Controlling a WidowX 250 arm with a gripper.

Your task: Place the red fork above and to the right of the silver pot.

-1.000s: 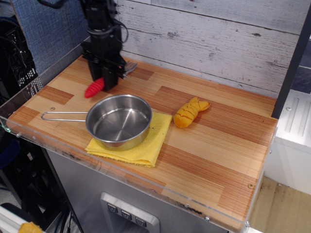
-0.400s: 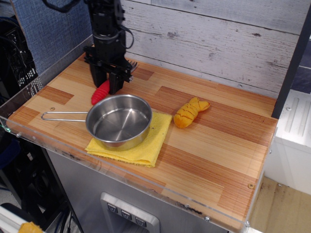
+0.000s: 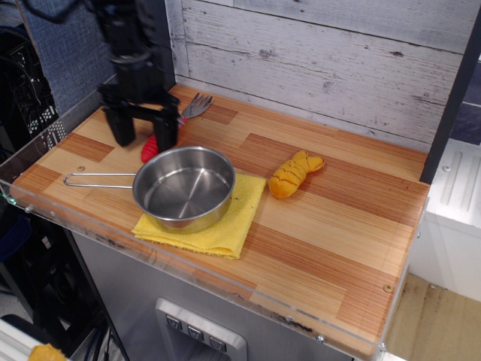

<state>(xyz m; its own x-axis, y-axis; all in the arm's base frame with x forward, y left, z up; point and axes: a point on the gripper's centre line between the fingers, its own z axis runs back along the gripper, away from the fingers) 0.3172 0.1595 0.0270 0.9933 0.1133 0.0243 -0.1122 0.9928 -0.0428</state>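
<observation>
The red fork (image 3: 151, 150) lies flat on the wooden table just behind the silver pot's far-left rim, with its grey tines (image 3: 197, 105) pointing toward the back wall. The silver pot (image 3: 184, 188) stands on a yellow cloth (image 3: 237, 220), its wire handle pointing left. My gripper (image 3: 145, 140) is open and empty, fingers pointing down at the table. Its right finger (image 3: 167, 130) stands in front of the middle of the fork and hides it. Its left finger stands apart to the left.
An orange-yellow ridged toy food piece (image 3: 293, 173) lies right of the pot. A whitewashed plank wall (image 3: 316, 60) runs along the back. A clear acrylic lip (image 3: 45, 210) edges the table's front and left side.
The jaws have opened and let go of the red fork, which now lies on the table. The gripper has shifted left and slightly toward the front.
</observation>
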